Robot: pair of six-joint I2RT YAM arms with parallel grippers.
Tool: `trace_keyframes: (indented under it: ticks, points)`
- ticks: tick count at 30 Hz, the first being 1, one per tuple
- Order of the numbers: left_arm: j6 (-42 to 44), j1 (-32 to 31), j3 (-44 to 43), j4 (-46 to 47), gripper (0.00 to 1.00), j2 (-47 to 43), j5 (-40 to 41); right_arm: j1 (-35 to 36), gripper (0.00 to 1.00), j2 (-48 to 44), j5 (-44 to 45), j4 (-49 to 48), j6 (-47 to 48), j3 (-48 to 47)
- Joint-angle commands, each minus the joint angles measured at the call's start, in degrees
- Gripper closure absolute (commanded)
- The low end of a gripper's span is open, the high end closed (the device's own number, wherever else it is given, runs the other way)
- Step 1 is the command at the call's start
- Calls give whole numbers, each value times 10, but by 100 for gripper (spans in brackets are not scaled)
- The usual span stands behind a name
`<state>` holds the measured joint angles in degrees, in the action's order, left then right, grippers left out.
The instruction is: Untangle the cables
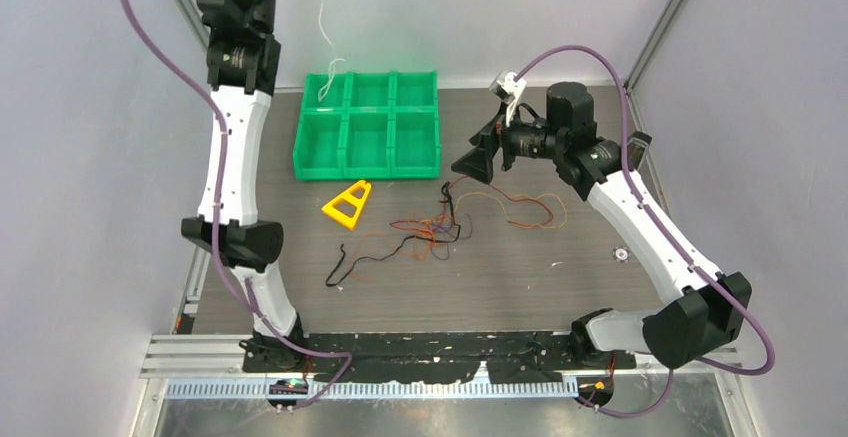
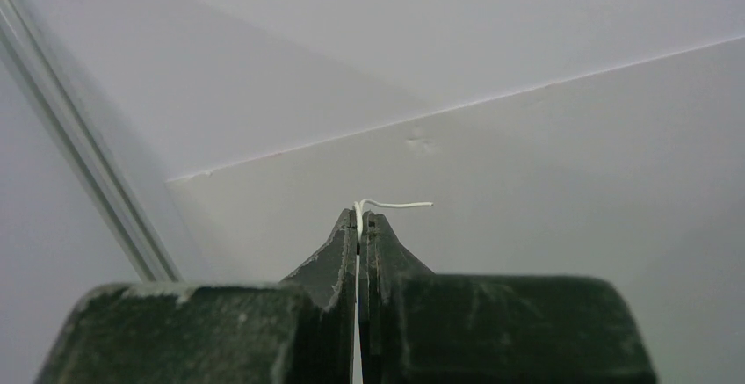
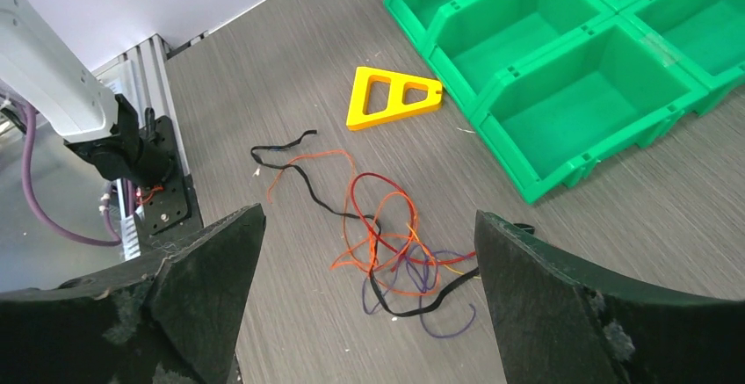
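The main clump of cables [image 1: 440, 229] sits on the table [image 1: 580, 277] near the middle, just in front of the green bin [image 1: 368, 165]. It's red, orange, purple and black strands all looped through each other. One black cable [image 1: 365, 260] trails off to the left and an orange cable [image 1: 535, 209] loops out to the right. The right wrist view gives a much better look at the knot than the overhead does, and you can actually tell the colours apart there. The right gripper [image 3: 369, 217] hangs above the clump with its jaws spread wide and nothing between them. A yellow triangle [image 3: 391, 98] lies flat just beside the bin's near-left corner. The white cable [image 2: 395, 204] is well apart from the rest. The left gripper [image 2: 360, 221] is clamped tight on it high up, and its wrist cam only shows a short end poking out against the wall. Only the overhead shows the strand dangling down to the bin's back-left compartment. I can't tell if it touches.
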<state>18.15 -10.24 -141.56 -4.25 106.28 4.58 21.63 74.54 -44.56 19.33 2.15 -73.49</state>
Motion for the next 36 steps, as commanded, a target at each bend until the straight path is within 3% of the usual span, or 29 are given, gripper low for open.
trace_keyframes:
  ticks: [1, 15, 22, 31, 36]
  points:
    - [5, 32, -1, 100, 100, 13, 31, -9, 5, 7, 1, -2, 21, -2]
    - [-46, 79, -13, 160, 100, 139, -29, -17, 5, 57, -13, 8, 27, -9]
    - [-60, 89, 68, 184, 100, 137, -43, -21, 5, 81, -18, 8, 28, -12]
    - [-45, 98, -46, 212, 100, 168, -28, -25, 5, 84, -26, 12, 30, -10]
    - [-12, 95, -43, 259, 100, 150, -13, -25, 5, 88, -30, 9, 24, -11]
